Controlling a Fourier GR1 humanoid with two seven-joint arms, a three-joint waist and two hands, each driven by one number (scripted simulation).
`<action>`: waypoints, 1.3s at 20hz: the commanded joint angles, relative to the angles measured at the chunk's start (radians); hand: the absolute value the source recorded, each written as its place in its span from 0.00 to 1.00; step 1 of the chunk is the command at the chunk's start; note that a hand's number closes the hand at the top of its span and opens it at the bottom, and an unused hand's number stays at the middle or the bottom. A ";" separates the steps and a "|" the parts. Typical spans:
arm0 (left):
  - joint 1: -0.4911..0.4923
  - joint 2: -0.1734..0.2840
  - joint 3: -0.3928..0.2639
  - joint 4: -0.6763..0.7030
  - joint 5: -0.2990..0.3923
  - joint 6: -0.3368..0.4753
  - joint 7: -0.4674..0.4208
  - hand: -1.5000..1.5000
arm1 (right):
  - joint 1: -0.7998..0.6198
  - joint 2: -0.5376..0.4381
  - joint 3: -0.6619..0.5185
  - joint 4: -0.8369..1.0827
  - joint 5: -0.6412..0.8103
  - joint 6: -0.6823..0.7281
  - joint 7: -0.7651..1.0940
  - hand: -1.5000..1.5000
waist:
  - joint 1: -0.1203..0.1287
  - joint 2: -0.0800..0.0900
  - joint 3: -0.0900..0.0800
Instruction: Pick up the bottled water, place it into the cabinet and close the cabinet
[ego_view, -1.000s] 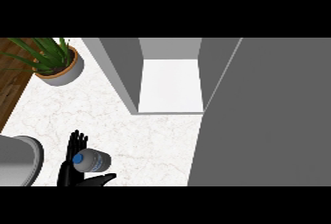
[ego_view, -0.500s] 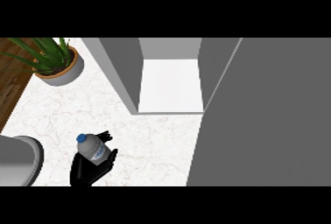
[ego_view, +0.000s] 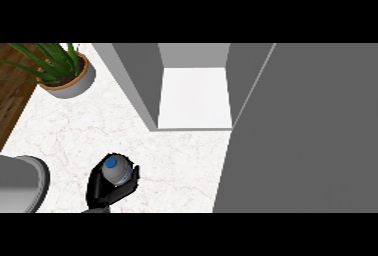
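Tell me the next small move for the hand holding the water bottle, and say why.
Probably carry it up and to the right, toward the open cabinet. The left hand already has its fingers curled round the bottled water, blue cap up, over the marble counter. The cabinet's white floor looks bare, and its door stands open at the right, so the way in seems free.

A home kitchen, judging by the white marble-veined counter top (ego_view: 170, 150) with an open grey cabinet with a white shelf floor (ego_view: 193, 97) standing on it, door swung wide. Homely touches too: a spiky green plant in a round terracotta-rimmed pot (ego_view: 65, 75) near the far left corner, and brown wood-grain flooring (ego_view: 13, 102) beyond the counter's left edge.
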 joint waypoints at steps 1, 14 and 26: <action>0.012 -0.006 -0.017 0.027 -0.034 -0.005 -0.089 1.00 | 0.084 -0.025 -0.108 -0.136 -0.100 0.044 0.004 0.00 | 0.002 0.001 0.000; -0.286 -0.030 -0.066 0.095 0.094 -0.206 0.148 1.00 | 0.154 -0.022 -0.270 -0.092 -0.190 0.116 -0.068 0.00 | -0.005 0.000 0.001; -0.417 -0.030 -0.270 -0.014 0.338 0.044 0.312 1.00 | 0.140 -0.011 -0.537 -0.005 -0.388 0.240 -0.128 0.00 | -0.018 -0.002 0.001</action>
